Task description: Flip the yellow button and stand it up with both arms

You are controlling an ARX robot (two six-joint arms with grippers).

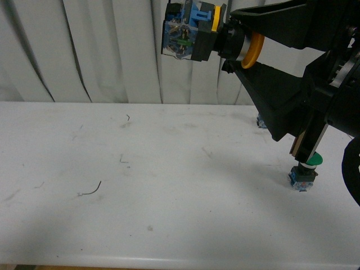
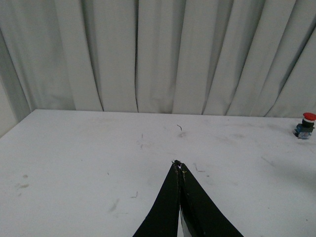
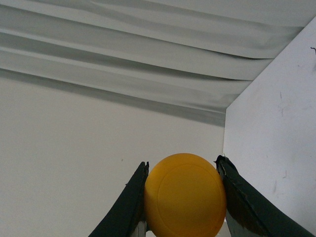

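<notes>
The yellow button (image 1: 197, 36) is up in the air, well clear of the worktop (image 1: 169, 197), and clamped in the right hand (image 1: 232, 46). It lies on its side. Its round yellow cap sits between the two black fingers (image 3: 128, 207), which press on it from opposite sides. Its black collar and boxy dark base stick out past the fingertips, away from the wrist. In the right wrist view the cap fills the gap between the fingers, so the hand is open only as wide as the cap.

Well below this hand and closer to its wrist end, a green-capped button (image 1: 306, 171) stands upright on the worktop, partly hidden by the arm.

The left hand (image 2: 178, 165) is held high over the worktop with its fingertips pressed together and nothing between them. A red-capped button (image 2: 306, 124) stands upright far ahead of those tips and off to one side, well apart from the hand and near the pale curtain (image 2: 158, 54) behind the worktop.
</notes>
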